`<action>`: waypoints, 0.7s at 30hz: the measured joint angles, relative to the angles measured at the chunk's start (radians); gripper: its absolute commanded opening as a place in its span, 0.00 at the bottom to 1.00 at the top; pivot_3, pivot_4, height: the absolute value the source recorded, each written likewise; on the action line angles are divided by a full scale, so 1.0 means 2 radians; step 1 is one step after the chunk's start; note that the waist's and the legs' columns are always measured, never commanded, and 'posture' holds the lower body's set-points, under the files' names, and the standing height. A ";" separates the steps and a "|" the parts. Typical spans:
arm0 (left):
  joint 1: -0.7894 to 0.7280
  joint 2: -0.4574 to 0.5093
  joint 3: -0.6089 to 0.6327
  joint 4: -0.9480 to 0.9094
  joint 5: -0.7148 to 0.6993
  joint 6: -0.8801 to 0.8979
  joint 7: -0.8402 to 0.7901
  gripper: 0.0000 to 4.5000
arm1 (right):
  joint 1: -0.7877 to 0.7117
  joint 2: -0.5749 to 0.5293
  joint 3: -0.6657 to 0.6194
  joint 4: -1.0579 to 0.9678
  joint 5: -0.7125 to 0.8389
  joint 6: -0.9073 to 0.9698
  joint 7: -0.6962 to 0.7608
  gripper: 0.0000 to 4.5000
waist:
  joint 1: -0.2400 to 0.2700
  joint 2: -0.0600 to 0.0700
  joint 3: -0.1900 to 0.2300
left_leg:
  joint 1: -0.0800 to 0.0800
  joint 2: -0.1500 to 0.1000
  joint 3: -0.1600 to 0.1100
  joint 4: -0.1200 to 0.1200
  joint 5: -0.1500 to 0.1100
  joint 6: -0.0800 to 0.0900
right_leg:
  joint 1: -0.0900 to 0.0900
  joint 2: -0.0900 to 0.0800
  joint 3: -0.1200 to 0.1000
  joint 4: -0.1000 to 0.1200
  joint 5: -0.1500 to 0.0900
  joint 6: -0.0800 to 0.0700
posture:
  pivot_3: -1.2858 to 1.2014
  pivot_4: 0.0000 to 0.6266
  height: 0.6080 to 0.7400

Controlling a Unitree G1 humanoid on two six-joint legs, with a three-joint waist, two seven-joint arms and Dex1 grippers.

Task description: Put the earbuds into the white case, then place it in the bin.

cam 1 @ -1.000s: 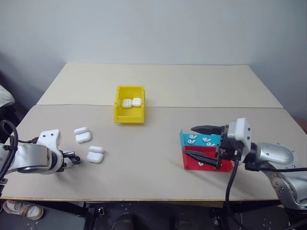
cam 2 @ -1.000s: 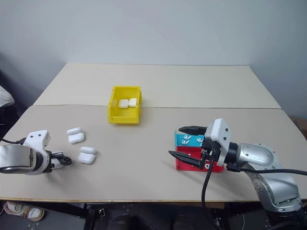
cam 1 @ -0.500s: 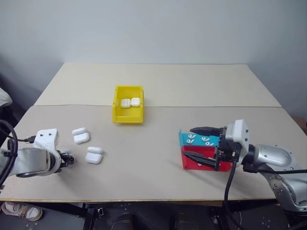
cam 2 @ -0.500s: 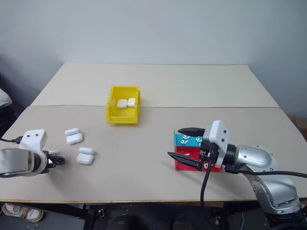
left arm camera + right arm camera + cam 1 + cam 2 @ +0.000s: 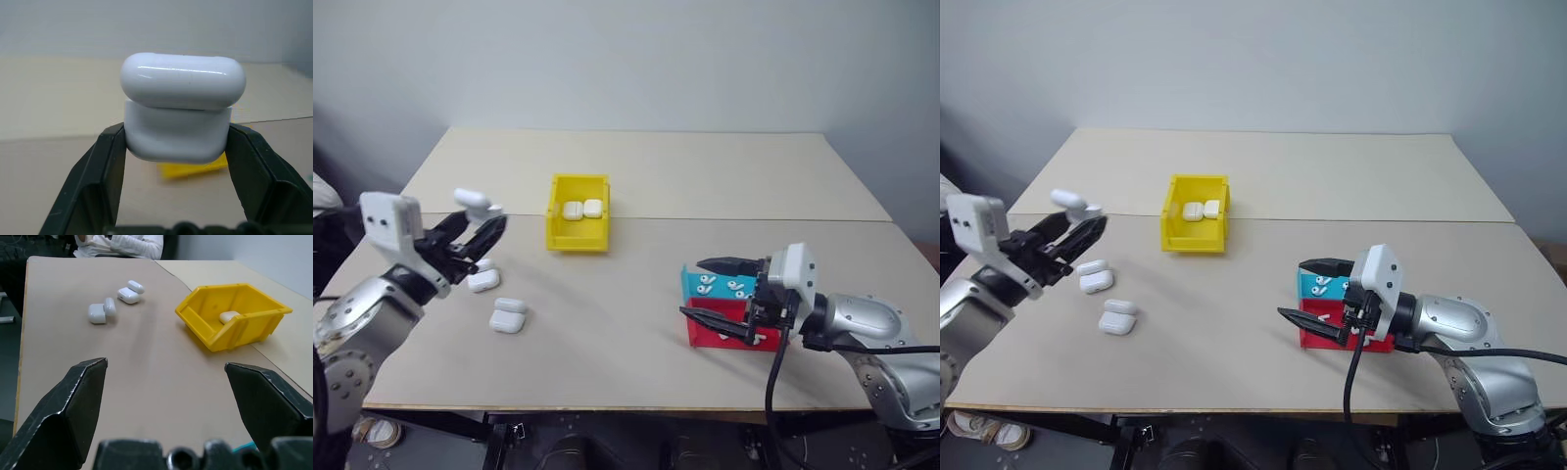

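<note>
My left gripper (image 5: 481, 219) is raised above the table's left side and shut on a white case (image 5: 182, 105), gripping its lower body; the lid looks slightly ajar. The yellow bin (image 5: 578, 238) stands at mid-table, beyond and to the right of this gripper, with two white cases (image 5: 581, 209) inside. My right gripper (image 5: 695, 288) hangs open and empty by the cyan tray (image 5: 693, 285), where tiny white earbuds (image 5: 706, 282) lie. In the right wrist view the bin (image 5: 244, 325) sits ahead of the open gripper (image 5: 166, 377).
Two more white cases (image 5: 482, 281) (image 5: 508, 315) lie open on the table under and near the left gripper. A red tray (image 5: 710, 335) with an earbud sits in front of the cyan one. A person's sleeve (image 5: 122, 244) shows beyond the table's left edge.
My left arm has lifted from the table's left edge and swung toward the middle, carrying the white case. The right arm has stayed put.
</note>
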 measured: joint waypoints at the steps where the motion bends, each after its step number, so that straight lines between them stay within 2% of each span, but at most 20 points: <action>1: -0.016 -0.007 -0.011 0.003 0.004 -0.005 -0.031 0.61 | -0.002 -0.001 0.000 0.002 -0.003 -0.001 0.003 1.00 | 0.000 0.000 0.000 | 0.000 0.000 0.000 0.000 0.000 0.000 | 0.000 0.000 0.000 0.000 0.000 0.000 | 0.52 0.24 1.00; 6: -0.099 -0.067 -0.095 0.034 0.038 -0.023 -0.160 0.61 | -0.026 -0.011 0.003 0.017 -0.028 -0.014 0.016 1.00 | 0.001 0.000 0.000 | -0.001 0.000 0.000 0.000 0.000 0.000 | 0.000 0.000 0.000 0.000 0.000 0.000 | 0.52 0.24 1.00; 10: -0.148 -0.095 -0.139 0.053 0.045 -0.024 -0.258 0.61 | -0.035 -0.038 0.018 0.040 -0.071 -0.036 0.034 1.00 | -0.002 0.000 0.000 | -0.001 0.000 0.000 0.001 0.000 0.000 | 0.000 0.000 0.000 0.000 0.000 0.001 | 0.52 0.24 1.00; 17: -0.203 -0.119 -0.156 0.123 0.039 -0.021 -0.434 0.61 | -0.042 -0.106 0.045 0.061 -0.116 -0.048 0.090 1.00 | -0.005 0.000 0.000 | 0.000 0.000 0.000 0.001 0.000 0.000 | 0.000 0.000 0.000 0.000 0.000 0.001 | 0.52 0.24 1.00; 21: -0.212 -0.154 -0.157 0.136 0.048 -0.027 -0.459 0.61 | -0.065 -0.148 0.065 0.047 -0.131 -0.005 0.105 1.00 | -0.004 0.000 0.000 | -0.001 0.000 0.000 0.001 0.000 0.001 | 0.000 0.000 0.000 0.000 0.000 0.001 | 0.52 0.24 1.00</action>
